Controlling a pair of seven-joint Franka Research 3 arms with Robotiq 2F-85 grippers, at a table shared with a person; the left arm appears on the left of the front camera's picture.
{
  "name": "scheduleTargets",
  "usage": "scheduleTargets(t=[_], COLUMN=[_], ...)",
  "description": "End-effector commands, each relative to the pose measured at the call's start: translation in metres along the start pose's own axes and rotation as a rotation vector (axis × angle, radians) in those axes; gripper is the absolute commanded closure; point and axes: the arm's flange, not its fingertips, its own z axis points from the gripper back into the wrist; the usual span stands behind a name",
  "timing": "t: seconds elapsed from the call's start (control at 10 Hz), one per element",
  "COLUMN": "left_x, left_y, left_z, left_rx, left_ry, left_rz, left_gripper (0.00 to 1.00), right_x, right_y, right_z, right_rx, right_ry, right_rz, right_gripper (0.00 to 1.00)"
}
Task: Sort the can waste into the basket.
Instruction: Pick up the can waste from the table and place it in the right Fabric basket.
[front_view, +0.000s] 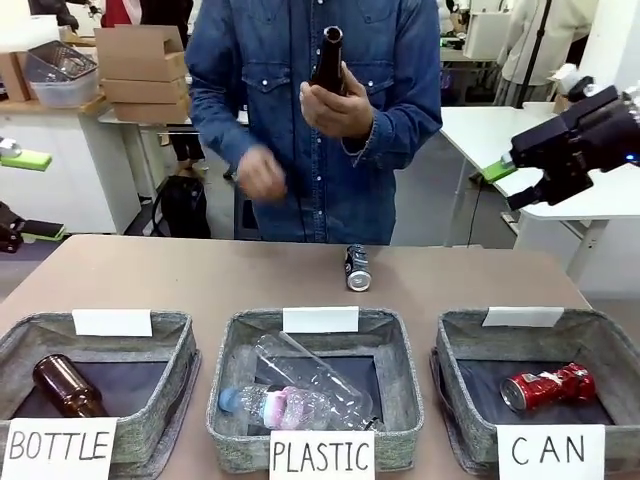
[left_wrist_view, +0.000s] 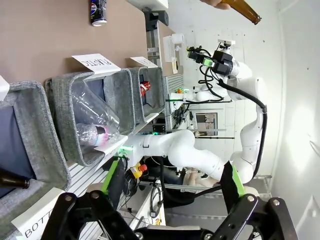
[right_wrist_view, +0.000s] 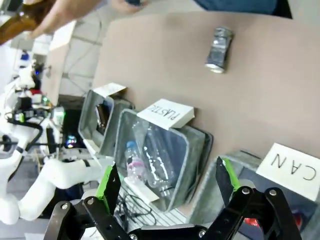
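Note:
A dark can (front_view: 357, 268) with a silver end lies on the brown table near the far edge, in front of the person; it also shows in the left wrist view (left_wrist_view: 98, 11) and the right wrist view (right_wrist_view: 220, 48). A red can (front_view: 547, 387) lies inside the grey basket (front_view: 610, 335) signed "CAN" at the right. My right gripper (front_view: 502, 188) hangs open high above the table's right end, well away from both cans. Its fingers (right_wrist_view: 110, 182) hold nothing. My left gripper (left_wrist_view: 172, 167) is open and empty, off the table's left side.
The person holds a brown glass bottle (front_view: 328, 60) up at chest height; the other hand hovers, blurred, over the far edge. The "BOTTLE" basket (front_view: 180, 335) holds a brown bottle; the "PLASTIC" basket (front_view: 400, 345) holds clear bottles. Bare table lies between the baskets and the dark can.

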Motion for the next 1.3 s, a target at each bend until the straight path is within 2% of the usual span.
scheduleTargets(t=[0.0,0.2,0.3,0.4,0.6,0.8,1.0,1.2], left_x=[-0.002,-0.002,-0.002,-0.002,-0.002,-0.002,-0.002,-0.002], left_y=[0.0,0.0,0.0,0.0,0.0,0.0,0.0,0.0], left_z=[0.001,0.001,0.001,0.001,0.001,0.001,0.001,0.001], left_rx=[-0.004,-0.004,-0.004,-0.004,-0.004,-0.004,-0.004,-0.004], left_ry=[0.007,0.007,0.007,0.007,0.007,0.007,0.007,0.007], left_rz=[-0.014,-0.014,-0.014,-0.014,-0.014,-0.014,-0.014,-0.014], left_gripper=[0.0,0.0,0.0,0.0,0.0,0.0,0.0,0.0], right_x=[-0.023,-0.05,-0.052,-0.041,-0.01,0.016,0.041,0.06], right_y=[-0.013,-0.021,-0.021,-0.017,0.001,0.03,0.051,0.034], right_z=[0.059,0.088,0.085,0.065,0.009,-0.049,-0.138,-0.225], right_rx=[0.052,0.044,0.037,0.008,0.01,-0.034,-0.177,-0.281], right_ry=[-0.082,-0.157,-0.191,-0.165,-0.097,-0.09,-0.043,0.071], right_rz=[-0.013,-0.053,-0.067,-0.054,0.016,0.054,0.082,0.11], right_gripper=[0.0,0.0,0.0,0.0,0.0,0.0,0.0,0.0])
